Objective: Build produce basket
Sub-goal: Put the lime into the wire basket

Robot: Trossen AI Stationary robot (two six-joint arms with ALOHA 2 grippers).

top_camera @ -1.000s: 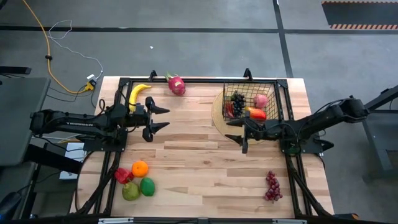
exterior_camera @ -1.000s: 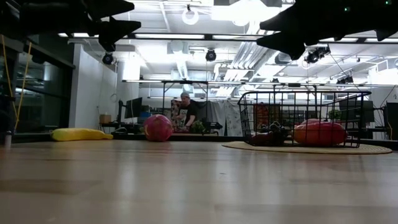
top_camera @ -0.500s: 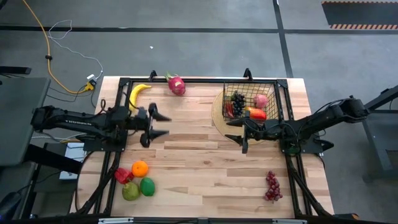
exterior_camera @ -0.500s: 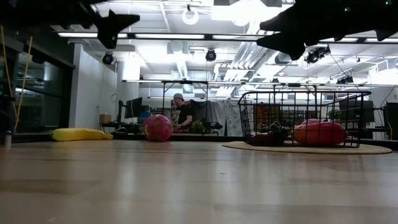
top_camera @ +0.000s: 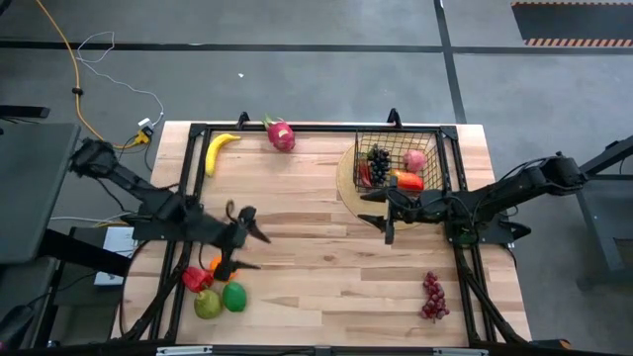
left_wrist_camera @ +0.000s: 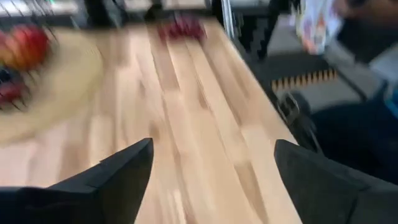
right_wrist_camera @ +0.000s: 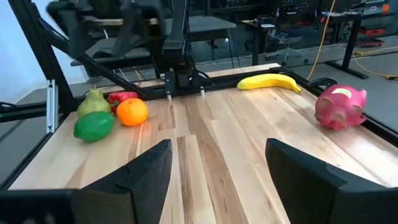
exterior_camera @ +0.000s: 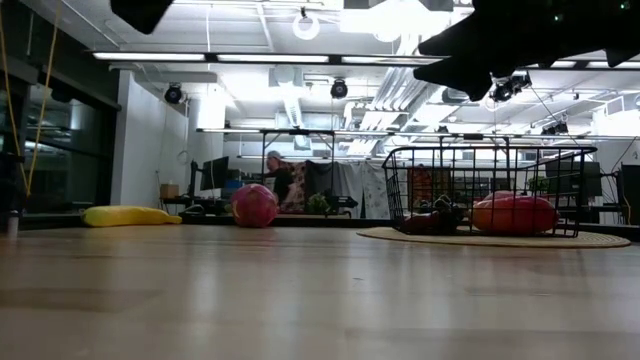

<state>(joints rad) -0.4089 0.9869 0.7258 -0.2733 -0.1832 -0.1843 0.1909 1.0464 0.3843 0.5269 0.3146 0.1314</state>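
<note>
The black wire basket (top_camera: pixel 401 163) stands on a flat tan disc at the far right, holding dark grapes, a red pepper and other pieces. A yellow banana (top_camera: pixel 219 149) and a pink dragon fruit (top_camera: pixel 281 134) lie at the far edge. An orange (top_camera: pixel 215 263), a red pepper (top_camera: pixel 196 279), a green lime (top_camera: pixel 234 296) and a pear (top_camera: pixel 208 306) lie near left. Purple grapes (top_camera: pixel 432 295) lie near right. My left gripper (top_camera: pixel 242 240) is open and empty above the table, beside the orange. My right gripper (top_camera: pixel 384 213) is open and empty in front of the basket.
A black frame runs along the table's far, left and right edges (top_camera: pixel 326 128). Bare wood lies in the middle of the table (top_camera: pixel 326 257). A person sits in the room behind the table (exterior_camera: pixel 280 180).
My left gripper has swung from beside the banana toward the table's near edge, turning as it went, and now stands open over the orange and pepper group. My right arm has kept still. No fruit has moved.
</note>
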